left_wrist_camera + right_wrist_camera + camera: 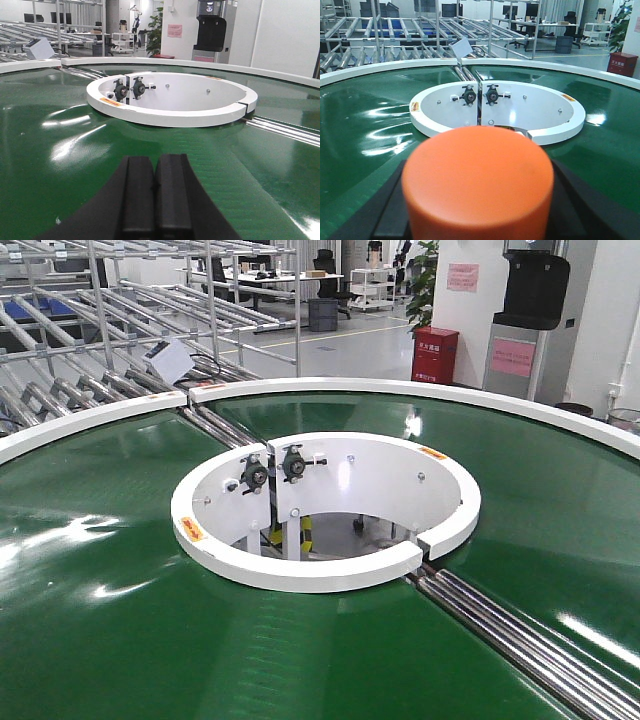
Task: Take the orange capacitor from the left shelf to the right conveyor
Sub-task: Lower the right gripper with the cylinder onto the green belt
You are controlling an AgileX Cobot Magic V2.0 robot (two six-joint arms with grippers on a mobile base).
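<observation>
The orange capacitor [477, 185] sits clamped in the right tool [477, 222], not yet over its place on the right conveyor [365, 150] (so the pickup looks done). Only carrying it forward over the conveyor, setting it down and letting go seems left. The left tool [155, 200] is pressed closed, empty.

Factory-style automation lab opening onto an office area.
A large circular green conveyor [100, 640] with a white ring [300, 575] and steel rollers [530, 640] fills the floor. Behind it stand pipe roller racks [120, 300], a red cabinet [435, 355], a water dispenser [212, 27], office desks [285, 278] and chairs [326, 275].
</observation>
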